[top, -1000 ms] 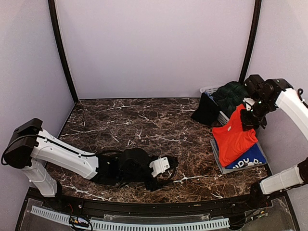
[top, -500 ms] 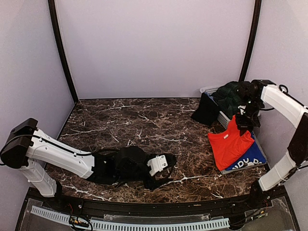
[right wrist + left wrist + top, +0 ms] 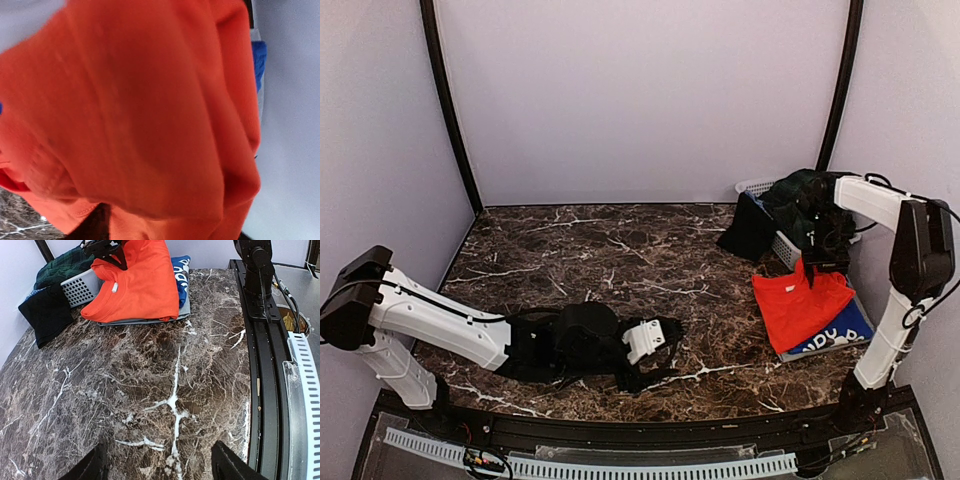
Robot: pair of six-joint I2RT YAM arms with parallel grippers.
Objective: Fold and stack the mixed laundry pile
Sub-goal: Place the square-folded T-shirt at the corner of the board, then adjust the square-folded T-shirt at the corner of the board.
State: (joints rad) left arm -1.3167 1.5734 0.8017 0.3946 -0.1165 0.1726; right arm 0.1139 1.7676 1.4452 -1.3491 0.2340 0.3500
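The right gripper point(image 3: 818, 266) is down on the far edge of the red-orange T-shirt point(image 3: 798, 305), its tip against the cloth. It is opening and letting go of the fabric; its own wrist view is mostly filled with orange cloth, and the other two views show its dark body over the shirt.

The T-shirt lies folded on top of the royal blue T-shirt point(image 3: 842, 328), whose white print shows at the near right. Both rest on the folded grey garment point(image 3: 145, 320) by the right edge of the tabletop point(image 3: 620, 250).

Just beyond the grey garment, in the far right corner, stands the white basket point(image 3: 756, 187). The dark green tartan skirt point(image 3: 800, 200) is heaped in it. The black garment point(image 3: 748, 230) hangs over its left side, down to the marble.

The left gripper point(image 3: 160, 467) is released, its fingers point(image 3: 92, 467) spread with only bare marble between them. It lies low along the near edge of the tabletop, somewhat left of centre, and points toward the grey garment. It is well apart from all the laundry and touches none of it
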